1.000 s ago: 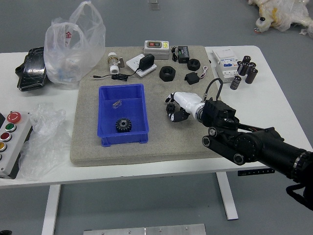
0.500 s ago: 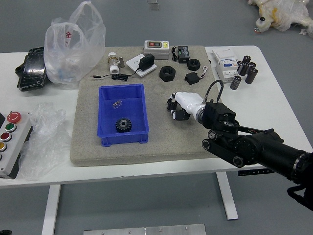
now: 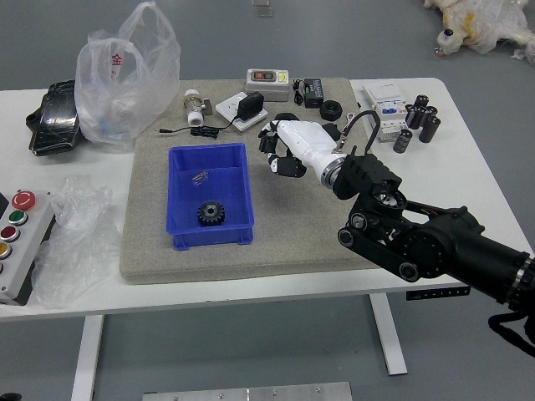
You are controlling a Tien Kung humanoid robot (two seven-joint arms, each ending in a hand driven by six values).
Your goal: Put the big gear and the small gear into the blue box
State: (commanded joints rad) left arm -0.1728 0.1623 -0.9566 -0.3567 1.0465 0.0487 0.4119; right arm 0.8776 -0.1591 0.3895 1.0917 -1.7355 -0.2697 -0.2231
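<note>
A gear (image 3: 211, 213) in the blue box (image 3: 212, 237), apart from the fingers (image 3: 288, 168) of the right hand (image 3: 308, 144); their grip I cannot tell.

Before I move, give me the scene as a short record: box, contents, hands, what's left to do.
box: open blue plastic box, on the grey mat
inside: one black toothed gear, near side; small thin piece, farther in
right hand: white-and-black, over the mat, right of the box's far end
right hand's load: cannot tell
left hand: out of view
second gear in box: none seen
remaining: one gear
</note>
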